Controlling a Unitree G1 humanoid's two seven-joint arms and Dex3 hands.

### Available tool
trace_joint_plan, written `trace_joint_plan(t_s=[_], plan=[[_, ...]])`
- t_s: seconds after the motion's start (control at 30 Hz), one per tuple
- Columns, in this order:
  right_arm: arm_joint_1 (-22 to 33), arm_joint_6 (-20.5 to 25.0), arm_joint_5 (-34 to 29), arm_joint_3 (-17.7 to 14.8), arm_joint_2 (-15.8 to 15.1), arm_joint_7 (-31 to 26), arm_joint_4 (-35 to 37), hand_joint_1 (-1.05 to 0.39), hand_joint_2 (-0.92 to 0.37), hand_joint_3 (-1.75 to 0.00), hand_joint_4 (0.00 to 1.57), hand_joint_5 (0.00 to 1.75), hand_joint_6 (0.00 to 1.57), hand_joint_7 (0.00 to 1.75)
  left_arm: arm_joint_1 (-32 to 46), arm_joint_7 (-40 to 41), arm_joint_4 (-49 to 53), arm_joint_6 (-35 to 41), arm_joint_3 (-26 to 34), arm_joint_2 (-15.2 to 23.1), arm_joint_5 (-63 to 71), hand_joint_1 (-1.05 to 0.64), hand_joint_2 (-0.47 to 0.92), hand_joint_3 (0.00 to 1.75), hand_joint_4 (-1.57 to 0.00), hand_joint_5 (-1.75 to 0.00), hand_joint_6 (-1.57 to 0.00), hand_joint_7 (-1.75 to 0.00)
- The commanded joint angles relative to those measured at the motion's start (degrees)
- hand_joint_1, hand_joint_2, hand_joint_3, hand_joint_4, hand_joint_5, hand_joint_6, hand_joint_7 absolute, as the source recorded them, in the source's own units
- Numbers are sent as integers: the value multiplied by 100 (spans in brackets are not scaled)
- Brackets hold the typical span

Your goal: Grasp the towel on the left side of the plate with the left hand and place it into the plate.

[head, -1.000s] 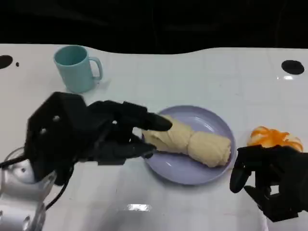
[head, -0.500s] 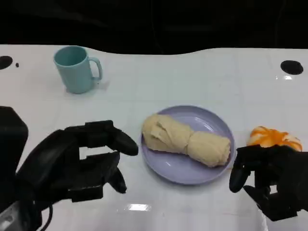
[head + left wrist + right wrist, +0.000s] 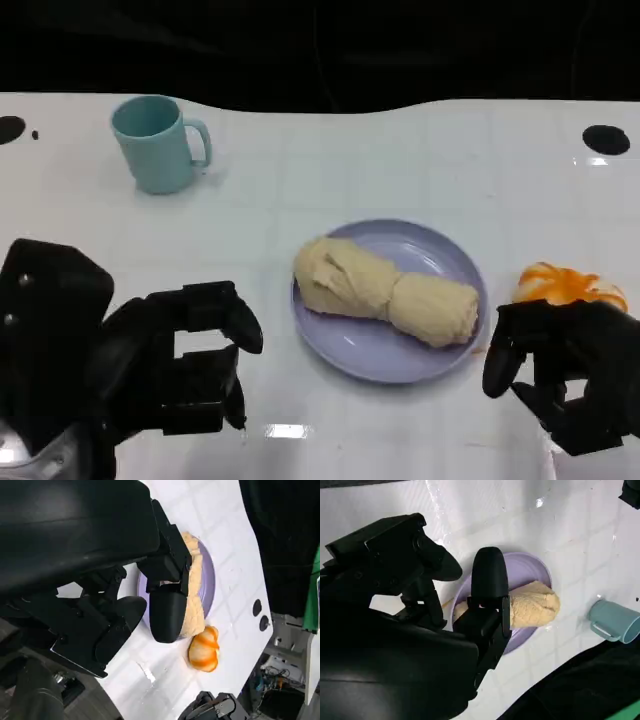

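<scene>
Towel in the plate, my hands low on either side of it.

The rolled beige cloth towel (image 3: 385,292) lies in the round lavender plate (image 3: 372,352), which sits at the middle of the white table (image 3: 400,160) before me. My left hand (image 3: 170,360) is to the left of the plate, nearer to me and apart from it, holding nothing. My right hand (image 3: 565,375) is at the plate's right, also nearer to me. The orange-striped cream bun (image 3: 565,285) lies right of the plate, just behind my right hand. The pale teal mug (image 3: 155,143) stands far behind my left hand, well apart from the plate, towards the table's back left.
</scene>
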Motion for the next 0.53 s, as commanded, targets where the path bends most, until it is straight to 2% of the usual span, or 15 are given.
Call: trace_joint_plan(t_s=[0.03,0.53], plan=[[31,-143,-86,-18,-59,-62,46,0,-56,-109,73,173,71,140,21,63,104,-163,-10,159,41,-5,45,144,-87,-175,-74,-167],[27,14,-16,-78,-30,20,-42,1,-57,-109,72,173,70,140,-60,135,110,-24,-46,246,-32,-5,44,143,-86,-175,-74,-167]])
